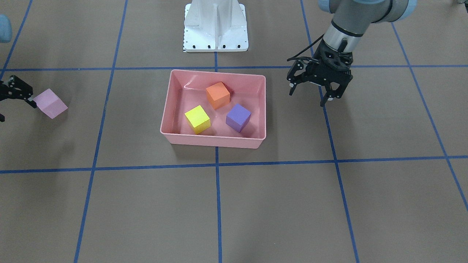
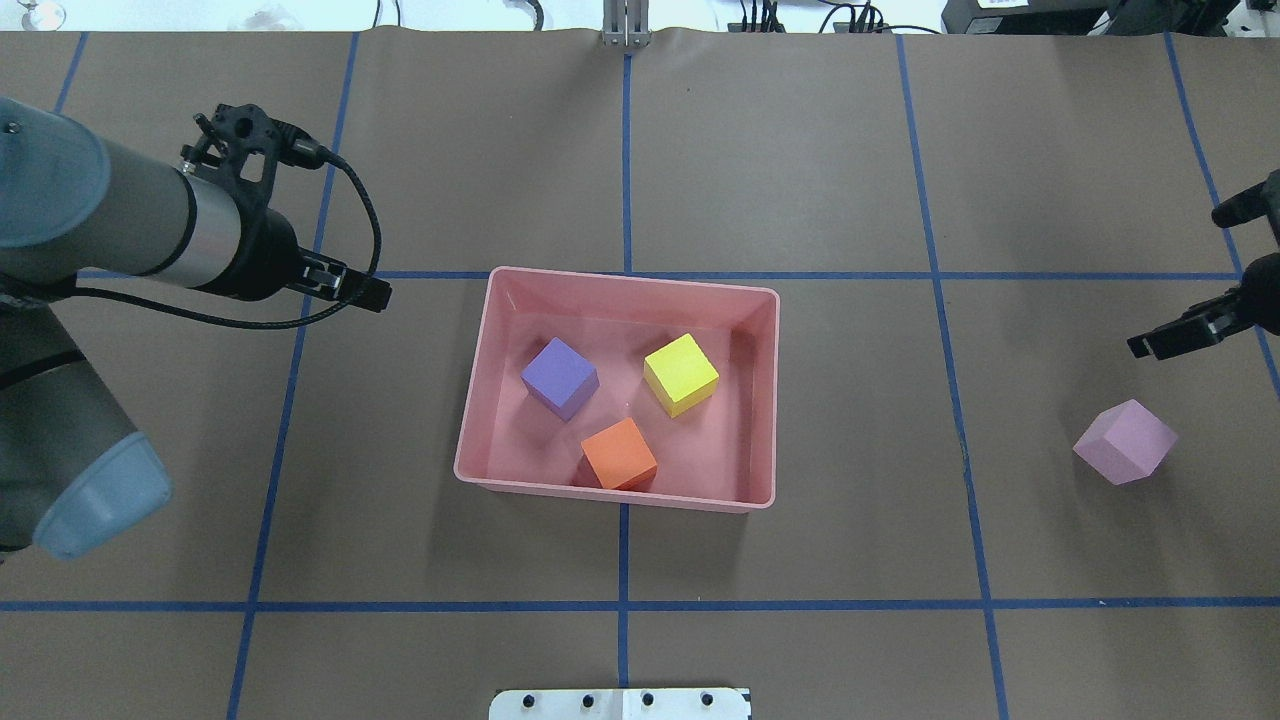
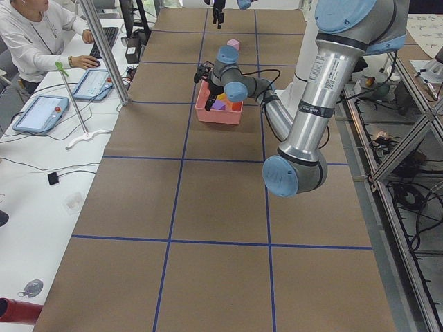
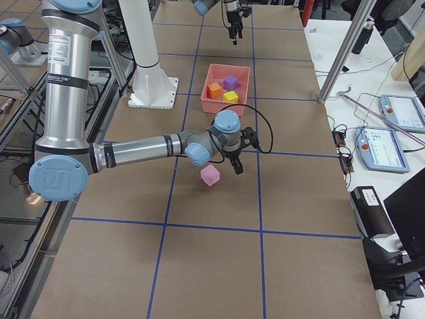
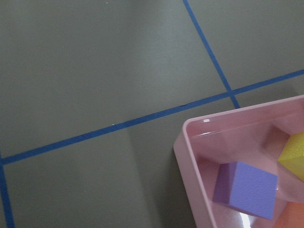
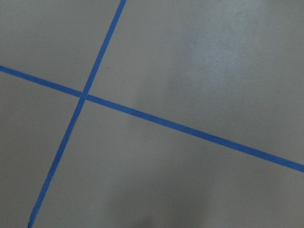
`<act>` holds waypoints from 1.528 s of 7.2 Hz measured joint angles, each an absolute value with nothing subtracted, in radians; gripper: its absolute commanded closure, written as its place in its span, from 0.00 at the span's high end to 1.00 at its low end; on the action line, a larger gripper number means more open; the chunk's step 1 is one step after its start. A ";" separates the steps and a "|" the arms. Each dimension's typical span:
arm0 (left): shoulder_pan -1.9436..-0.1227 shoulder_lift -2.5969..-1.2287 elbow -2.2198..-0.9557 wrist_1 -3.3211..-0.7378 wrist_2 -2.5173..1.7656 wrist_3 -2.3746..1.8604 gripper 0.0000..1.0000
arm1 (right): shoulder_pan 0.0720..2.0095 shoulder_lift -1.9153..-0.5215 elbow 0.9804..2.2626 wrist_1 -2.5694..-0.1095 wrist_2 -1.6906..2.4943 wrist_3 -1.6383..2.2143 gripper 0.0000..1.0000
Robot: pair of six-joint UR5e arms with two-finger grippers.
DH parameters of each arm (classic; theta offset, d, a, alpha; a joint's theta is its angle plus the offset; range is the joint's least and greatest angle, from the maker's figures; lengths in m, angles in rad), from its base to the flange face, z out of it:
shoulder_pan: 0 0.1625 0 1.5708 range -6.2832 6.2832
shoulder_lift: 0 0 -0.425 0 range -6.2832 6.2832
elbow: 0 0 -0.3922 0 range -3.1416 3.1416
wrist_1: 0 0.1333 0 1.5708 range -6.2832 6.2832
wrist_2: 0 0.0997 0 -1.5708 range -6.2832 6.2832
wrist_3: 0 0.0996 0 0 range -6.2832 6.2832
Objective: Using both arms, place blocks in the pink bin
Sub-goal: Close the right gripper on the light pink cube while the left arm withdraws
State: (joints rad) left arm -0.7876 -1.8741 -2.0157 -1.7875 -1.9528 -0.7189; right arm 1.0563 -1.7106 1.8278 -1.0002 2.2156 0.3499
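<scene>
The pink bin [image 1: 214, 140] sits mid-table and holds the orange cube [image 1: 218, 95], the yellow cube [image 1: 197, 119] and the purple cube [image 1: 238, 117]. The light pink cube [image 1: 51, 103] lies outside the bin on the table, tilted, also seen in the overhead view [image 2: 1125, 442]. My right gripper [image 1: 18, 109] is open at the frame edge, fingertips still well above that cube, not closed on it. My left gripper [image 1: 310, 98] is open and empty, hovering beside the bin. The left wrist view shows a bin corner [image 5: 183, 152] with the purple cube [image 5: 247, 190].
The white robot base [image 1: 215, 25] stands behind the bin. Blue tape lines [image 1: 217, 204] cross the brown table. An operator [image 3: 34, 34] sits at a side desk with tablets. The right wrist view shows only table and tape [image 6: 190, 130].
</scene>
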 measured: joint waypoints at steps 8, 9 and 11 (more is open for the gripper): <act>-0.838 -1.838 -2.014 -1.791 -1.985 -0.650 1.00 | 0.804 -1.853 1.799 -0.780 2.060 0.350 0.47; -0.838 -1.838 -2.014 -1.793 -1.985 -0.651 1.00 | 0.797 -1.848 1.792 -0.780 2.035 0.350 0.16; -0.838 -1.838 -2.014 -1.795 -1.985 -0.652 1.00 | 0.796 -1.836 1.794 -0.778 2.022 0.353 0.00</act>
State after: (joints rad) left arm -0.8376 -1.8377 -2.0139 -1.7945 -1.9850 -0.6517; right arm 0.7958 -1.8362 1.7941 -0.7776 2.0218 0.3529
